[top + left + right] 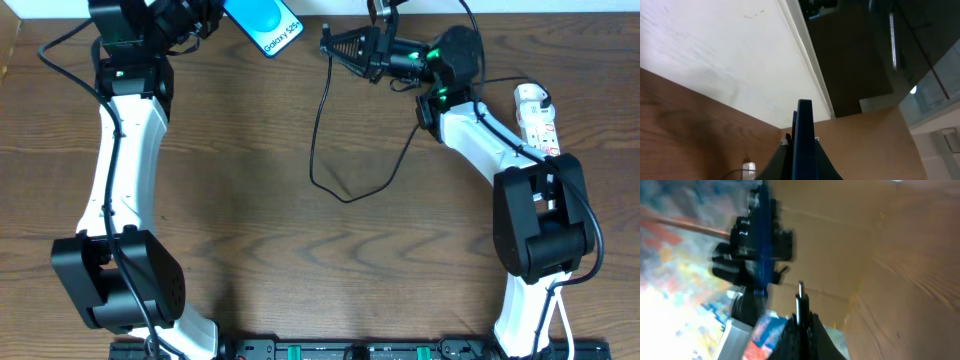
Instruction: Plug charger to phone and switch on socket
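At the far left of the table's back edge, seen from overhead, the left gripper (222, 14) is clamped on one end of the phone (266, 26). The phone's blue screen faces up and angles out to the right. The left wrist view shows the phone (804, 142) edge-on, a thin dark slab pinched between the two fingers (826, 165).

Just right of the phone, with a small gap between them, the right gripper (326, 42) points left at it, its fingers drawn to a narrow point. In the right wrist view those fingers (810, 332) hold the charger (800, 296), whose slim plug tip sticks out ahead of them. That picture is blurred, but the tip is clearly apart from the phone (763, 245), which hangs edge-on above and to the left of it in the dark left gripper.

From the right gripper the charger's black cable (318, 140) drops across the wooden table (250, 260), loops at mid-table and climbs back toward the right arm.

Farthest right, the socket (537, 120) lies flat near the table's right edge, just beside the right arm and well apart from both grippers.
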You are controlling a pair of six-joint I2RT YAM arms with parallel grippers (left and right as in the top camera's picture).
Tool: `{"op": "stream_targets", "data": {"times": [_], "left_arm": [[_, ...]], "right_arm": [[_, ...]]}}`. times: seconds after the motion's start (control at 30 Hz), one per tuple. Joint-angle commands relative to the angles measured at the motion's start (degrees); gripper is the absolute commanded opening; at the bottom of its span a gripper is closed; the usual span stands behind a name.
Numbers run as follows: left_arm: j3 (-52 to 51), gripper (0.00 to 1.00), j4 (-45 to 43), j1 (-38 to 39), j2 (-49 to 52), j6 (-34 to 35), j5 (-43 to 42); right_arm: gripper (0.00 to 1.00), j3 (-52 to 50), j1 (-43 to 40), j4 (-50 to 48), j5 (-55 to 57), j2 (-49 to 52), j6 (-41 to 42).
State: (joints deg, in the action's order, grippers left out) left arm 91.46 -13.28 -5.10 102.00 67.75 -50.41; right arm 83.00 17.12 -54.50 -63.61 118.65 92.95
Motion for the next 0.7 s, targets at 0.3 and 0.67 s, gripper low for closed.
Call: {"op": "stream_targets", "data": {"times": [0.3, 0.67], "left_arm": [[0.63, 0.07, -0.57, -0.09, -0.13, 1.55, -1.68], [0.63, 0.07, -0.55, -0.09, -0.13, 1.51, -1.68]], "right_arm": [[0.02, 0.5, -2.34, 47.5, 14.03, 0.02, -36.85], [0.02, 0.5, -3.17, 79.73, 52.54, 0.02, -49.55]]}}
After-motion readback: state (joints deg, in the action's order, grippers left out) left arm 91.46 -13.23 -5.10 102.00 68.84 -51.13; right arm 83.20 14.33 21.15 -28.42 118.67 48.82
